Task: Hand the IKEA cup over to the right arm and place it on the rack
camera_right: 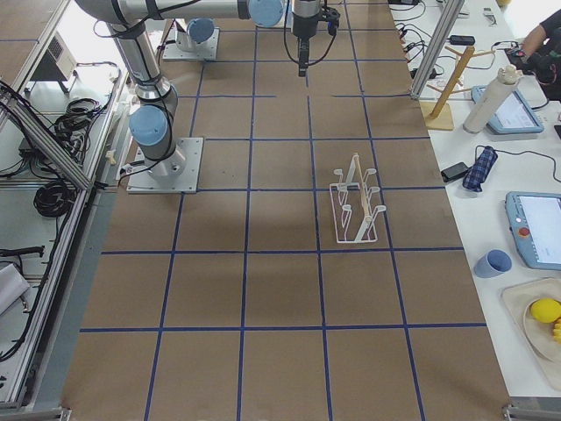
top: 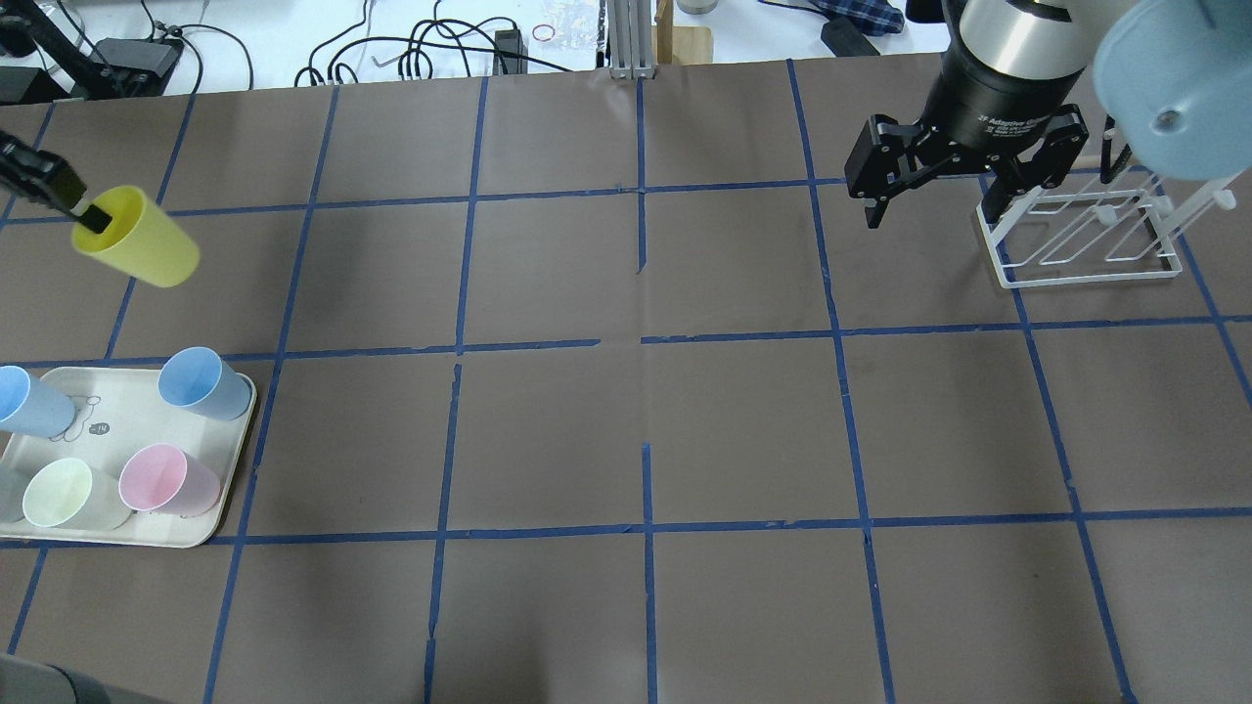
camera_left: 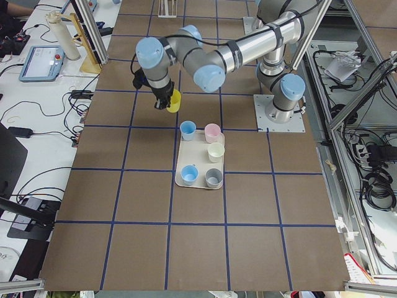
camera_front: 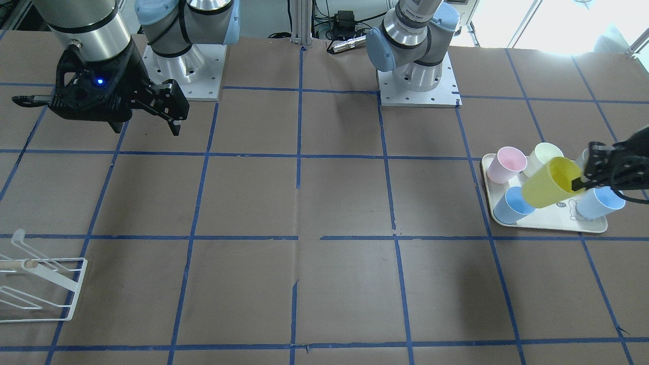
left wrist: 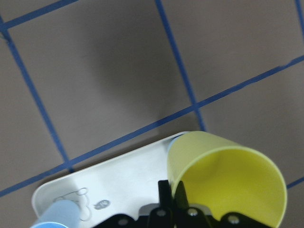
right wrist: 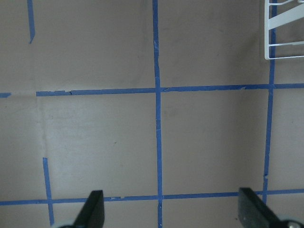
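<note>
while the left claw [top: 93,217] clamps the cup's [top: 142,244] rim, the right claw [top: 931,211] hangs apart at the rack's [top: 1081,240] nine o'clock.

cups [top: 166,479] on tray [top: 127,396] at robot's left, rack [top: 1076,240] at right

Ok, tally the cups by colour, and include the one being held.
Bright yellow cup, held in the left gripper: 1
Blue cups: 2
Pink cup: 1
Pale cream cup: 1
Grey cup: 1
Total: 6
</note>
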Robot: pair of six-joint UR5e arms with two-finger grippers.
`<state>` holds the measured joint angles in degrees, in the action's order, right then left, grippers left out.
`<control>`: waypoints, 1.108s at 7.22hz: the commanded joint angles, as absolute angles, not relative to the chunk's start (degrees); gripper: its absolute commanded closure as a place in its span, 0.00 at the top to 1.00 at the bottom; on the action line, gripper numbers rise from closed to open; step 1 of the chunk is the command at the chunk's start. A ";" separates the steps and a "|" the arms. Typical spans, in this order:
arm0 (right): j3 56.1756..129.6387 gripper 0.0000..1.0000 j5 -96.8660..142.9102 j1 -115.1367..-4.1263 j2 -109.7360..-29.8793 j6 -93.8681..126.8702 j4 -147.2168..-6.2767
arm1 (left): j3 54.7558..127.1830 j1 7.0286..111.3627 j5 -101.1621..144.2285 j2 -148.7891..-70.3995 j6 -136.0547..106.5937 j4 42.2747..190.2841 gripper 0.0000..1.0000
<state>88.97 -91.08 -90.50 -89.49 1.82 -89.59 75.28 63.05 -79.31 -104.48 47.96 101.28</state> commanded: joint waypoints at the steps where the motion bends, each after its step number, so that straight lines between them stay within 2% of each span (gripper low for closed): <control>1: 89.03 1.00 -90.10 -89.39 -89.65 2.28 -89.47 | 75.22 73.18 -67.56 -102.05 35.47 108.62 0.00; 4: 88.86 1.00 -75.98 -83.60 -89.74 -2.52 -84.74 | 80.56 80.13 -48.89 -102.66 24.11 108.54 0.00; 8: 90.00 1.00 -48.34 -74.28 -89.91 -5.81 -74.03 | 100.49 83.84 -11.19 -99.32 23.82 105.92 0.00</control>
<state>89.56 -57.82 -76.50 -89.85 -5.62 -77.42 93.92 82.95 -23.79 -100.17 23.58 107.24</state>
